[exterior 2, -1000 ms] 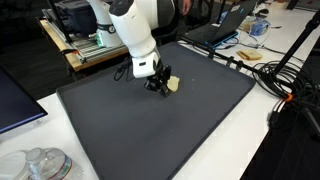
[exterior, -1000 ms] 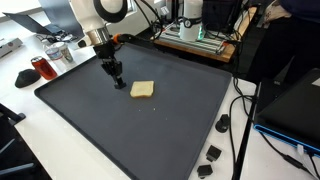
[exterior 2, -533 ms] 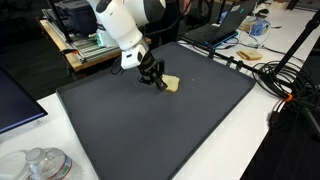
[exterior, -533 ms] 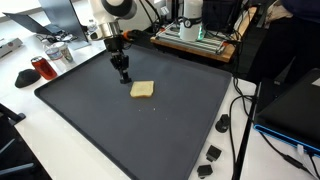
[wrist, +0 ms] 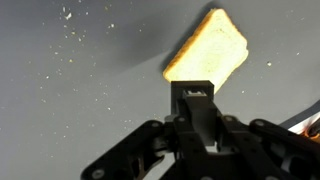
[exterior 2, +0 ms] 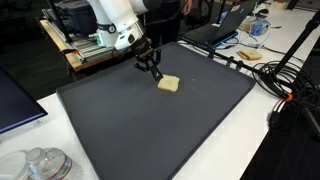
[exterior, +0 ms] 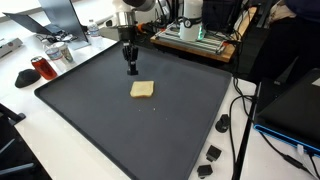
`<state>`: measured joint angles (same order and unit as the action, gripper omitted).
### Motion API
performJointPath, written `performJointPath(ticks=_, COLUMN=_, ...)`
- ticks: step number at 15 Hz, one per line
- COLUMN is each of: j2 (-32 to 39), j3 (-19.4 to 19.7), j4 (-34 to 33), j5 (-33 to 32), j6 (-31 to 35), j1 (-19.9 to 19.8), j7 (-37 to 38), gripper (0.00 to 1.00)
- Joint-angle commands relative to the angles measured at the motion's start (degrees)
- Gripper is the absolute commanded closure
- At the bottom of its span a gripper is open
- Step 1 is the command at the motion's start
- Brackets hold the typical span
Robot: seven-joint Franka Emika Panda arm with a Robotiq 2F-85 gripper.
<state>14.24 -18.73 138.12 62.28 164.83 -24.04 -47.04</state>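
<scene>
A tan slice of bread [exterior: 142, 90] [exterior 2: 168, 84] lies flat on the dark grey mat [exterior: 110, 120] [exterior 2: 140, 130]. In the wrist view the bread [wrist: 207, 47] lies just ahead of my fingertips. My gripper [exterior: 131, 71] [exterior 2: 156, 76] [wrist: 193, 92] hangs above the mat a short way from the bread, toward the mat's far edge. Its fingers [wrist: 196, 112] are closed on a small black object, held between them. Crumbs dot the mat around the slice.
A red can [exterior: 42, 68] and clutter stand on the white table beside the mat. Small black parts [exterior: 214, 153] and cables lie off one corner. A laptop [exterior 2: 225, 25], a metal-framed machine [exterior: 195, 35] and some clear bottles [exterior 2: 40, 165] ring the mat.
My gripper has risen and drawn away from the bread toward the mat's far edge, still holding the small black object. The bread lies where it was.
</scene>
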Motion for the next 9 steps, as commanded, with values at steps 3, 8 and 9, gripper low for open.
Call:
performJointPath(ticks=3, j2=-9.0, j3=-1.7, j4=8.9, j5=-0.4, j6=6.4, j1=3.9, j7=10.0, gripper=0.95)
performJointPath(ticks=8, j2=-9.2, j3=-1.5, j4=10.2, j5=-6.2, j6=9.6, j1=6.5, j7=17.9, gripper=0.79)
performJointPath(ticks=9, j2=-10.2, j3=-1.4, j4=11.4, j5=-8.5, j6=10.6, j1=7.4, j7=21.1, gripper=0.79)
